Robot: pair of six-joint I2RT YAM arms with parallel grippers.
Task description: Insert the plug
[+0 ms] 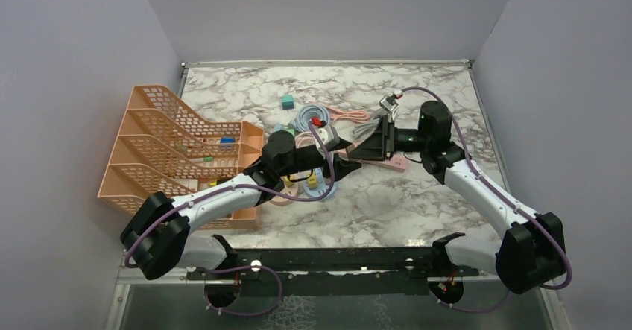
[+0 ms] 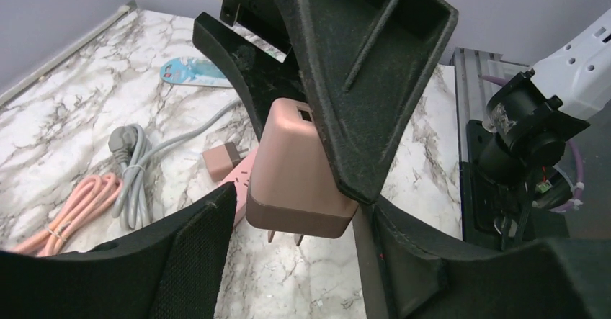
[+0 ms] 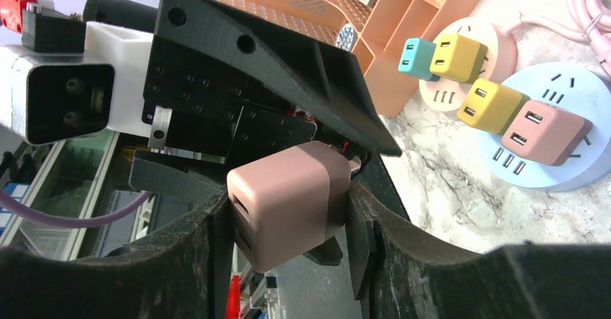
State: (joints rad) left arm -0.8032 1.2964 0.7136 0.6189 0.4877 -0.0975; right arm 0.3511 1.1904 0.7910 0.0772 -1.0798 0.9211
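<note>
Pink plugs (image 3: 281, 207) (image 3: 547, 132): 3, one in right tool (image 1: 370, 148) | yellow plugs (image 3: 457, 57) (image 3: 494, 105): 2

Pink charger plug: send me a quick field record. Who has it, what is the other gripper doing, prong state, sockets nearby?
held item: pink USB charger plug
holder: right gripper, clamped on its sides
other arm: left gripper, fingers flank the plug, contact unclear
prongs: bare, pointing down at the marble table
sockets nearby: blue round socket hub, carrying a yellow charger and a salmon charger, free slots showing
</note>
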